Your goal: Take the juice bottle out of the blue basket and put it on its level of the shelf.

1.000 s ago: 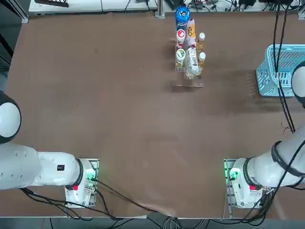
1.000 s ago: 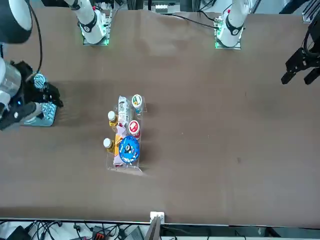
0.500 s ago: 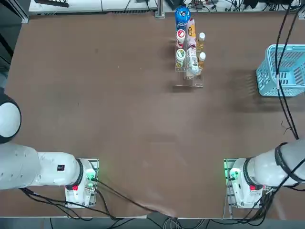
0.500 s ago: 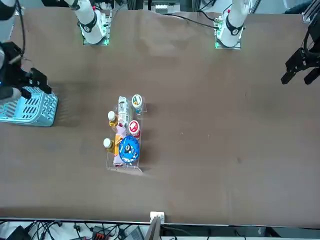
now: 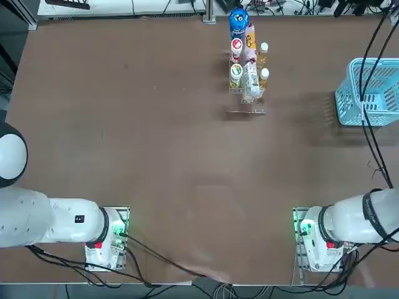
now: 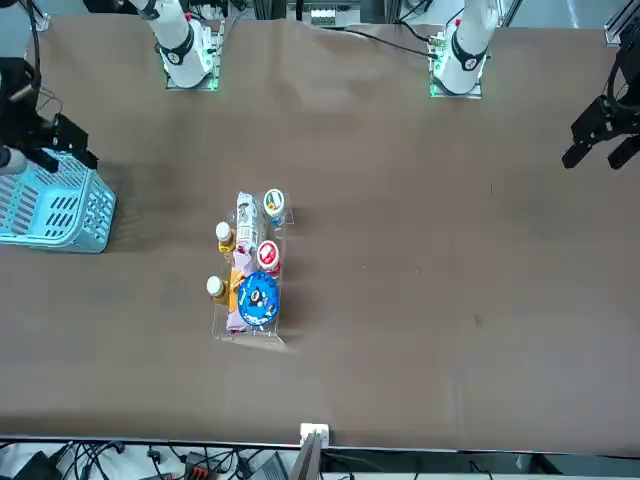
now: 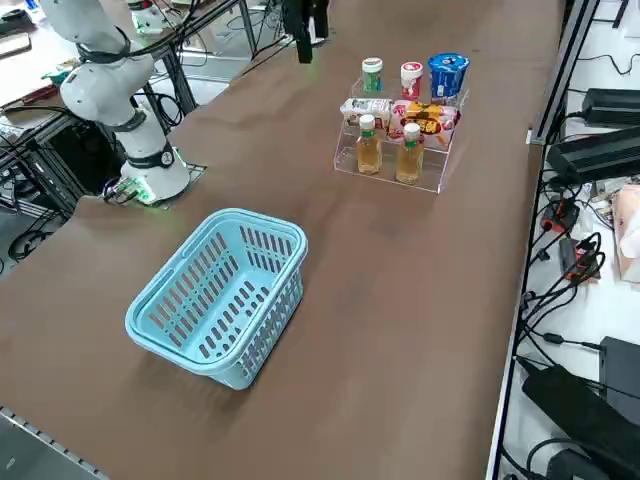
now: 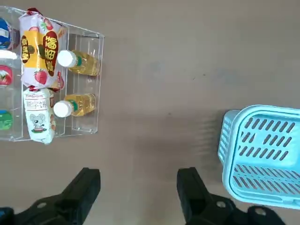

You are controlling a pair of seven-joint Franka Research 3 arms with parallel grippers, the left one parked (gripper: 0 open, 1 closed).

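Two juice bottles (image 8: 79, 63) (image 8: 75, 105) with amber liquid and white caps stand side by side on the lowest step of the clear shelf (image 8: 89, 84). In the right side view the bottles (image 7: 369, 145) (image 7: 411, 153) are upright at the front of the shelf (image 7: 437, 165). The blue basket (image 7: 220, 295) shows nothing inside it. My right gripper (image 8: 139, 180) hangs open and empty, high over the table between shelf and basket (image 8: 262, 161). In the front view the gripper (image 6: 45, 135) sits just behind the basket (image 6: 55, 210), towards the arm's base.
The upper steps of the shelf (image 5: 247, 68) hold snack packets, small pots and a blue-lidded tub (image 5: 238, 18). The basket (image 5: 371, 93) sits at the table's right edge. Black cables (image 5: 368, 124) hang across it in the top view.
My right arm has drawn back from above the basket towards its base, uncovering the basket. The gripper has stayed open. Bottles and shelf have not moved.
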